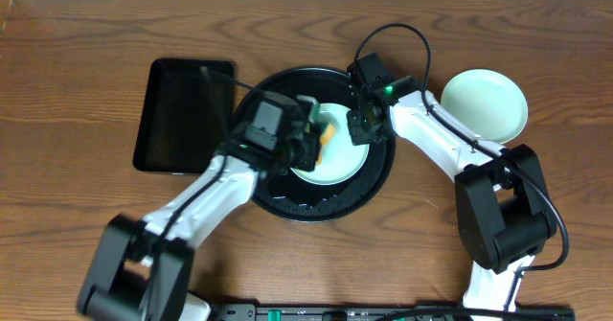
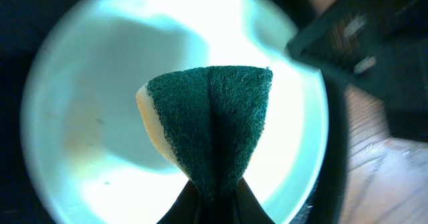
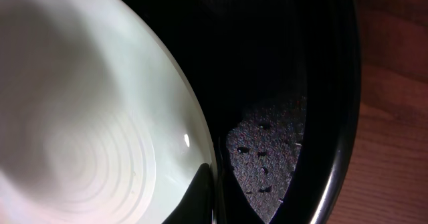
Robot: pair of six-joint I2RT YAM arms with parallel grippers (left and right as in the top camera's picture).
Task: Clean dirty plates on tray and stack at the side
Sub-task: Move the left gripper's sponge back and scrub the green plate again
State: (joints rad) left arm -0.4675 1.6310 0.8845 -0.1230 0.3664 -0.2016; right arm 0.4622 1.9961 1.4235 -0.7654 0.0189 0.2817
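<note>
Scrubbing under way, one plate set aside.

The left pincer (image 2: 215,207) gripped a green sponge (image 2: 210,124) over the aqua plate (image 2: 87,117) lying on the round tray (image 1: 326,203); the right pincer (image 3: 212,198) was closed on that plate's rim. A second plate (image 1: 484,105) sat on the counter (image 1: 77,53) to the right, apart, seemingly finished. I could not find a third one.

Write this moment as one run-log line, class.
left hand: shut on sponge over plate | right hand: shut on plate rim | plate: on round tray | second plate: on table beside tray
</note>
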